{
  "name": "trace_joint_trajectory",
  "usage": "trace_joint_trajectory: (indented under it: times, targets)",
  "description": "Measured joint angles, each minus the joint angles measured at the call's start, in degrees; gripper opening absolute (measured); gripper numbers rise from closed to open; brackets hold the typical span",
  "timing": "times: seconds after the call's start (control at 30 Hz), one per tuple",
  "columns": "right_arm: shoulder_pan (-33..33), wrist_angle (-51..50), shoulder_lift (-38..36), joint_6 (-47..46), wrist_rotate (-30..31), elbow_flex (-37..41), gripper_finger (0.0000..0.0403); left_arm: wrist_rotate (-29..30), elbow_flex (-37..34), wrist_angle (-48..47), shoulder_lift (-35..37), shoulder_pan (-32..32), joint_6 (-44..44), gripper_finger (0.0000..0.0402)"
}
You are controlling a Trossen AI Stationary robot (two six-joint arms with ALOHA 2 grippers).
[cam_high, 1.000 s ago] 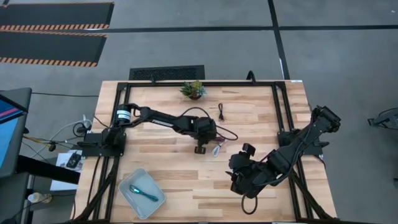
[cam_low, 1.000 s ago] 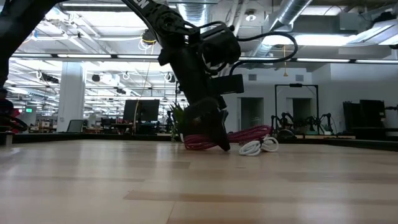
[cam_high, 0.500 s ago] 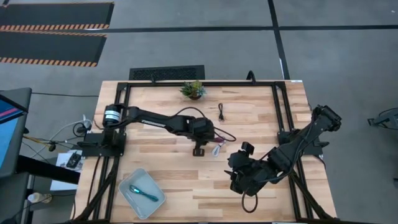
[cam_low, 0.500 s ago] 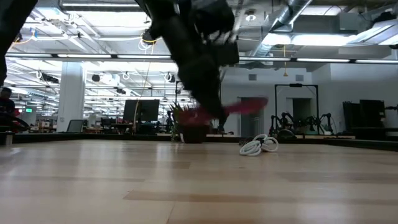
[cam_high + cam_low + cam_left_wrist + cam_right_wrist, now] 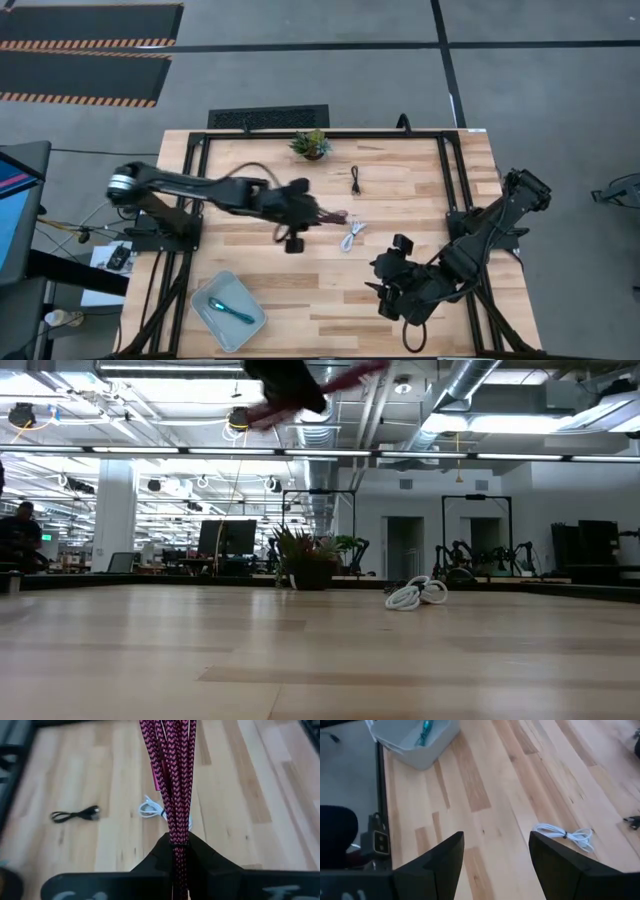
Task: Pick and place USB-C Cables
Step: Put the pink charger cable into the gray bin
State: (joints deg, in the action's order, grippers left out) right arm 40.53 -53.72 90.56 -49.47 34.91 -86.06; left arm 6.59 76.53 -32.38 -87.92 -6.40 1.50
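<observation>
My left gripper (image 5: 300, 222) is high over the table's middle, shut on the dark red braided cable (image 5: 172, 775), whose strands also show in the high view (image 5: 334, 217) and at the low view's top (image 5: 352, 370). The white cable (image 5: 352, 233) lies loosely coiled on the table just right of it. The black cable (image 5: 356, 180) lies farther back. The teal cable (image 5: 233, 311) lies in the grey tray (image 5: 205, 318). My right gripper (image 5: 495, 855) is open, high over the near right of the table, touching nothing. My left gripper pinches the dark red cable's bundle of several strands (image 5: 176, 837) between its two fingers (image 5: 157, 857). The strands run out past the fingertips along the fingers. The cable is lifted clear of the table, high above the white cable (image 5: 150, 810).
A small potted plant (image 5: 311, 144) stands at the far edge. The tray sits at the near left corner. Black frame rails (image 5: 448, 170) run along the table's sides. Bare wood lies between the tray and the white cable (image 5: 565, 835).
My left gripper, shut on the dark red cable, has risen from the table and swung toward the left, carrying the cable clear of the white one, which stayed put. My right arm has shifted slightly toward the near edge.
</observation>
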Motion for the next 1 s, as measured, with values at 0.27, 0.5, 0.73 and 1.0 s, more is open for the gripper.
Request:
trace_joint_trajectory:
  times: [0.27, 0.5, 0.73, 1.0]
  targets:
    - [-0.62, 5.87, 0.47, 0.13, 7.41, -0.02, 0.0249, 11.05, -17.42, 11.02, 21.73, -8.84, -10.44, 0.0004]
    - [-5.7, 26.76, 5.77, 14.8, 8.44, 0.04, 0.0249, 18.03, -33.8, 30.31, 36.63, -16.09, -14.41, 0.0004]
    - [-10.7, 53.03, 12.81, 31.0, 8.95, 0.0, 0.0249, 24.03, -41.23, 39.73, 45.05, -24.27, -12.96, 0.0004]
    - [-17.34, 71.2, 19.74, 34.96, 7.05, -0.02, 0.0249, 36.16, -43.7, 39.63, 47.34, -33.83, -10.83, 0.0006]
